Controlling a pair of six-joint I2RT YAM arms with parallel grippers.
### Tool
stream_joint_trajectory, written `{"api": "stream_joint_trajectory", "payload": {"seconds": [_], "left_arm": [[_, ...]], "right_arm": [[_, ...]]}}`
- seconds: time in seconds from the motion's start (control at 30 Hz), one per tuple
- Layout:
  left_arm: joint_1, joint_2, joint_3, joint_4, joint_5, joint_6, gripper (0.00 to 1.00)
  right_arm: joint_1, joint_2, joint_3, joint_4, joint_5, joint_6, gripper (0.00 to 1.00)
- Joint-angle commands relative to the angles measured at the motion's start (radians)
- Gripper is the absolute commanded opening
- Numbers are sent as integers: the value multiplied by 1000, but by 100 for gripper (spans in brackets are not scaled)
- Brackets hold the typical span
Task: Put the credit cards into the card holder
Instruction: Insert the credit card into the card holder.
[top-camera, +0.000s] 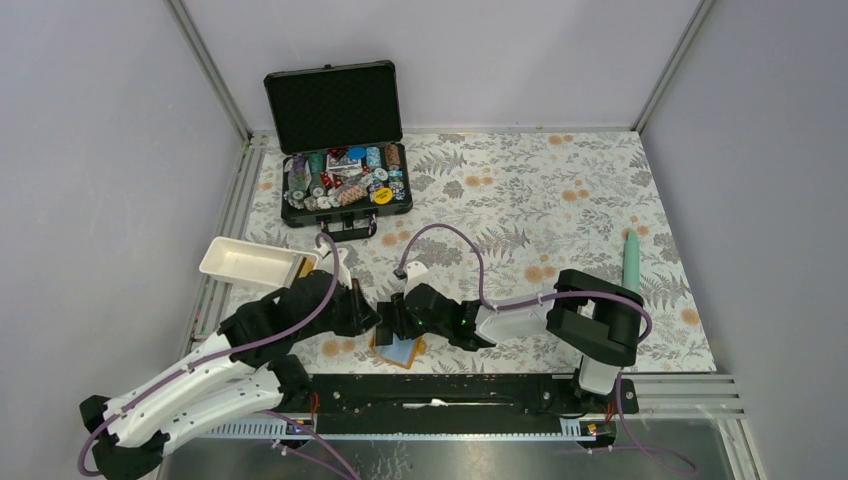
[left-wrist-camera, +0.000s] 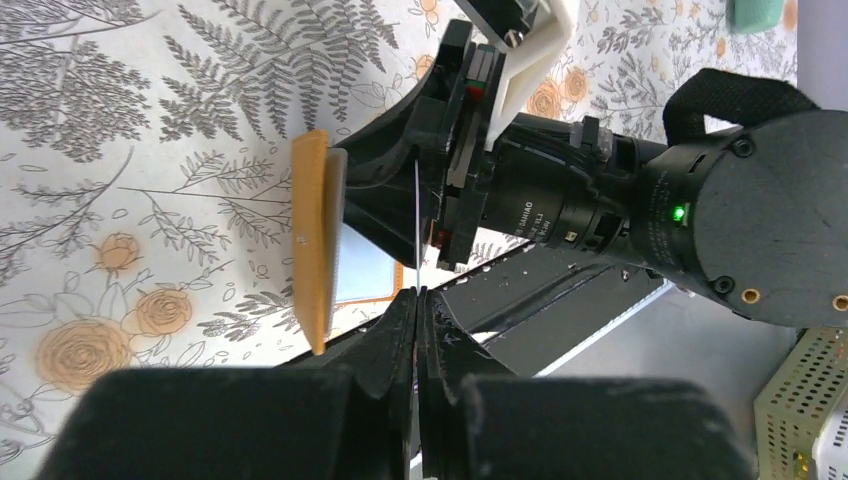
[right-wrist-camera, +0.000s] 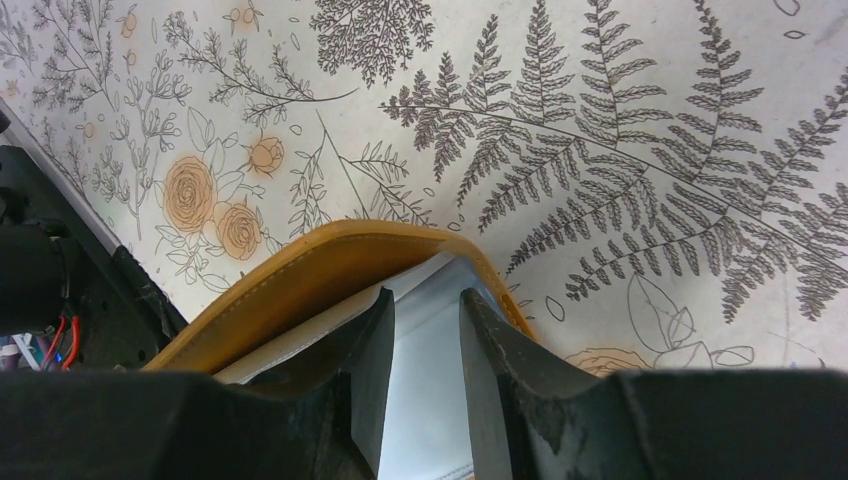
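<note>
The card holder (top-camera: 400, 352) is seen lying open near the front edge of the bench (top-camera: 540, 200), just beside the black rail (top-camera: 450, 392) that runs along that edge; very little room is left between the two. Both arms are brought together over it; the left gripper (left-wrist-camera: 417, 295) is closed tight on a black card (left-wrist-camera: 416, 220), which is seen edge-on as a thin white line standing up from the fingertips, close to the orange cover (left-wrist-camera: 312, 240) but apart from it. The cover is raised on edge, and its stitched rim is turned towards the right wrist camera.

The right gripper (right-wrist-camera: 427, 295) is set inside the card holder with its jaws partly apart; one finger is laid under the curved orange cover, and the pale blue sleeve (right-wrist-camera: 425, 400) is seen through the gap between the fingers; whether anything is pinched there cannot be told.

A white tray (top-camera: 245, 262) is placed close beside the left arm, so room is tight on that side; a black case (top-camera: 335, 150) is stood open at the back left. Wide floral surface is left behind and to the right of the grippers, where only a green pen-like object (top-camera: 631, 258) is found near the right edge.
</note>
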Motion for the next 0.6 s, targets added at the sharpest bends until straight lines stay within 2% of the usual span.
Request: {"api": "stream_joint_trajectory", "payload": {"seconds": [0.0, 0.23, 0.57], "left_arm": [[4, 22, -38, 129, 89, 3, 0], [4, 59, -22, 17, -24, 9, 0], [4, 122, -4, -68, -111, 21, 0]], "right_arm": [[-8, 31, 40, -26, -34, -13, 37], [-13, 38, 41, -37, -32, -6, 37], [-18, 34, 38, -40, -32, -5, 37]]}}
